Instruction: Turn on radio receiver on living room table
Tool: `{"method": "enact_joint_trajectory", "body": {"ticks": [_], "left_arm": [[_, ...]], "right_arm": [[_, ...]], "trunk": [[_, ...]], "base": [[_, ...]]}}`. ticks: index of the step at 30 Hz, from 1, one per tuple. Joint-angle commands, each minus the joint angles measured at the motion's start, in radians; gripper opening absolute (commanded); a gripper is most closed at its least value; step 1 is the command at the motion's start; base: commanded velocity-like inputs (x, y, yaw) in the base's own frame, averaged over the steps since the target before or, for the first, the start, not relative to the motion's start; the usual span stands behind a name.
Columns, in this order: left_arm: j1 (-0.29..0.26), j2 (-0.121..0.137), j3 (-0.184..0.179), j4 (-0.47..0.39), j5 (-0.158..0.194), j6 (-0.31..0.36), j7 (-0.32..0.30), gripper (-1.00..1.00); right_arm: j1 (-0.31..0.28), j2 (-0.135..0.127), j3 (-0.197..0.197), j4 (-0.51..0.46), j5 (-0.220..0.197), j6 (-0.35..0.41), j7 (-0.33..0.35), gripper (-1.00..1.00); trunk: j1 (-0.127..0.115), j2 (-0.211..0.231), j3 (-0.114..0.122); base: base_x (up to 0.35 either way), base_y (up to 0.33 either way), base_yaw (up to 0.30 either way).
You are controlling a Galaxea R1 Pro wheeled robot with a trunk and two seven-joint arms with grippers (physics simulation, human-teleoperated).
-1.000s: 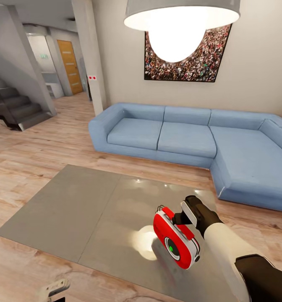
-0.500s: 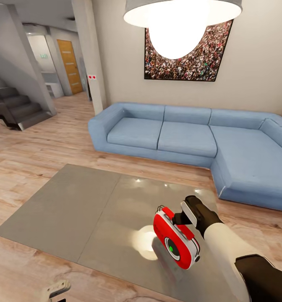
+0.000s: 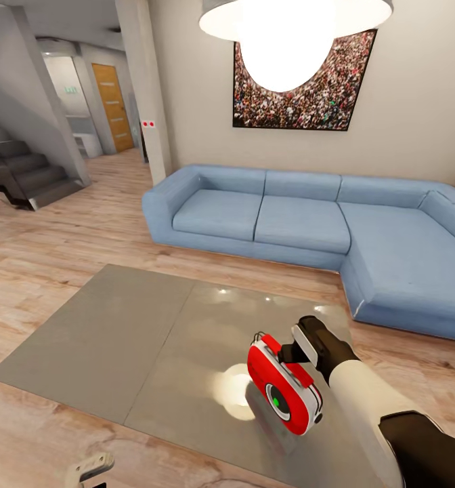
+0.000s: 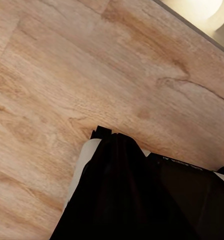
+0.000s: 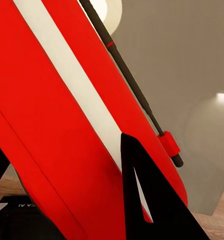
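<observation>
The red radio receiver (image 3: 285, 390) with white sides hangs tilted just above the right part of the glossy grey-brown table (image 3: 119, 339). Its round dial faces me and shows a green spot in the middle. My right gripper (image 3: 294, 355) is shut on the radio's back edge, behind its thin handle. The right wrist view looks along the radio's red and white side (image 5: 67, 115), with the thin handle (image 5: 132, 80) and one dark finger (image 5: 142, 200) against it. My left gripper (image 3: 89, 468) hangs low near the table's front edge, over the plank floor (image 4: 67, 75).
A blue L-shaped sofa (image 3: 302, 220) stands beyond the table, under a crowd photo (image 3: 302, 88). A bright pendant lamp (image 3: 288, 27) hangs overhead. Dark stairs (image 3: 24, 173) and a hallway with a wooden door (image 3: 112, 105) lie at the far left.
The head view has shifted slightly. The radio and my right arm hold the same place.
</observation>
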Motion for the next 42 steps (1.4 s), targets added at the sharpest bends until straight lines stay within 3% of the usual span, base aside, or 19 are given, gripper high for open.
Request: {"method": "enact_joint_trajectory", "body": {"ticks": [1, 14, 23, 29, 42], "left_arm": [[0.0, 0.0, 0.0, 0.0, 0.0, 0.0, 0.0, -1.0], [0.0, 0.0, 0.0, 0.0, 0.0, 0.001, 0.0, -1.0], [0.0, 0.0, 0.0, 0.0, 0.0, 0.0, 0.0, -1.0], [0.0, 0.0, 0.0, 0.0, 0.0, 0.001, 0.0, -1.0], [0.0, 0.0, 0.0, 0.0, 0.0, 0.001, 0.0, -1.0]], "right_arm": [[0.0, 0.0, -0.002, 0.0, -0.01, -0.002, -0.006, -1.0], [0.0, 0.0, -0.002, 0.0, -0.01, -0.002, -0.006, -1.0], [0.0, 0.0, -0.002, 0.0, -0.01, -0.002, -0.006, -1.0], [0.0, 0.0, -0.002, 0.0, -0.01, -0.002, -0.006, -1.0], [0.0, 0.0, 0.0, 0.0, -0.009, -0.002, -0.005, -1.0]], "trunk": [[0.0, 0.0, 0.0], [0.042, -0.077, -0.034], [0.042, -0.077, -0.034], [0.065, -0.119, -0.053], [0.065, -0.119, -0.053]], "base": [[0.0, 0.0, 0.0], [0.0, 0.0, 0.0], [0.0, 0.0, 0.0], [0.0, 0.0, 0.0], [0.0, 0.0, 0.0]]}}
